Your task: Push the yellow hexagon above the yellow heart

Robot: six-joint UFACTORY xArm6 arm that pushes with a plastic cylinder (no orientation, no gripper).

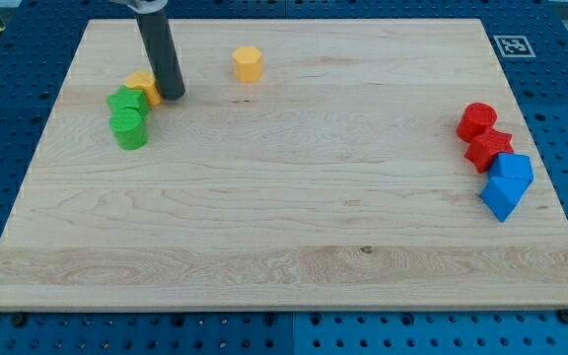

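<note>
On the wooden board [284,247], 2 green blocks [127,116] touch each other at the 9 o'clock side. Against them, partly hidden, lies the yellow heart [143,83]. The tip [173,96] stands just beside the heart, at its 3 o'clock; it is a plain rod with no jaws. The yellow hexagon [248,63] sits apart, at 2 o'clock from the tip. 2 red blocks [482,134] and 2 blue blocks [507,183] cluster at the board's 3 o'clock edge.

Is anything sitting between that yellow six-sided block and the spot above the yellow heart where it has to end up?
Nothing visible. The yellow hexagon sits on bare wood to the view's right of the yellow heart, which my tip partly hides. The green blocks lie below the heart, off the path.
</note>
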